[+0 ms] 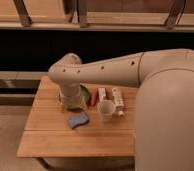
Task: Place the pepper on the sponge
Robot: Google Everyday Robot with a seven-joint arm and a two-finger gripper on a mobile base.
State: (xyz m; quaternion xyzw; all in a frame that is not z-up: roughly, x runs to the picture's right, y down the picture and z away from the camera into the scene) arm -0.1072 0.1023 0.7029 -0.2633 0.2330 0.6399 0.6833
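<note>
The slim red-orange pepper [93, 97] lies on the wooden table [50, 135], just right of the green bowl. The blue wavy sponge [77, 120] lies flat in front of the bowl, nearer the table's front. My arm reaches in from the right, bends at the elbow and points down. My gripper [72, 105] hangs well above the table over the bowl, just behind the sponge and left of the pepper. The wrist hides most of it. It stands open and I see nothing in it.
A green bowl [84, 92] is partly hidden behind my wrist. A white cup [106, 110] stands right of the sponge. A white-and-red carton lies behind the cup, with a white bottle to its right. My bulky arm covers the table's right side. Dark shelving runs behind.
</note>
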